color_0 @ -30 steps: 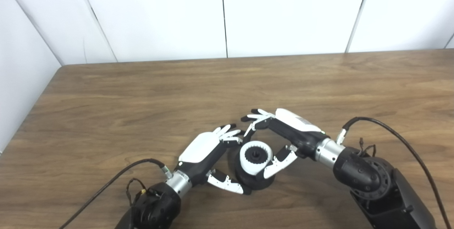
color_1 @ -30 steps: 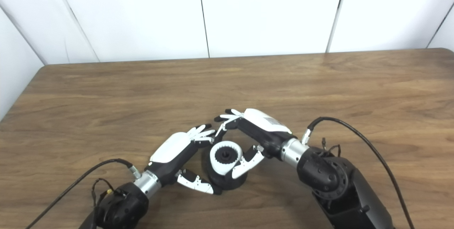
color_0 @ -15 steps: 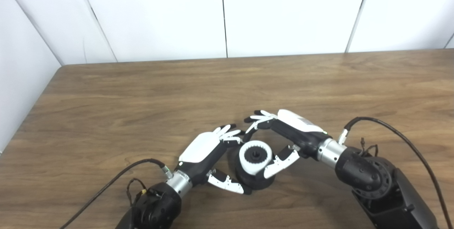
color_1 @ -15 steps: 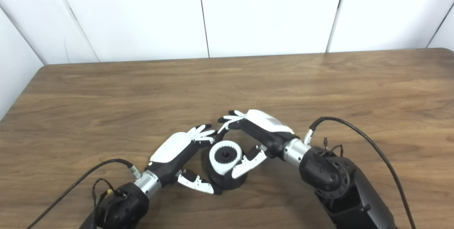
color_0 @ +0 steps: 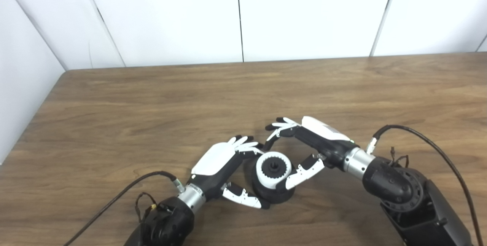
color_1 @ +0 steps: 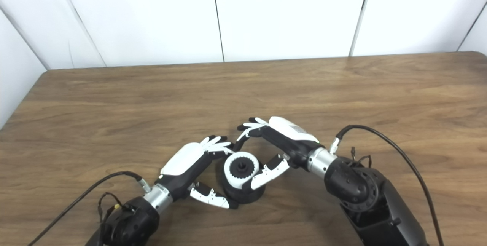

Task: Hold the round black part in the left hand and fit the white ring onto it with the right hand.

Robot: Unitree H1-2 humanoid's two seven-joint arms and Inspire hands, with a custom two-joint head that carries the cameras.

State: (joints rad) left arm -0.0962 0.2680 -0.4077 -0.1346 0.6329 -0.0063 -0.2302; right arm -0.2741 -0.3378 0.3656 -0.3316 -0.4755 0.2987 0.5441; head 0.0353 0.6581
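Lower center of frame: round black part [color_0: 272, 196] sits on the wooden table [color_0: 152, 101], white ring [color_0: 273, 167] seated on top of it, toothed inner edge visible. Left hand [color_0: 224, 166] comes in from lower left, fingers at the part's upper-left side, thumb at its lower left, touching. Right hand [color_0: 308, 149] comes in from lower right, fingers arched above the ring with a gap, thumb lying against the ring's right side.
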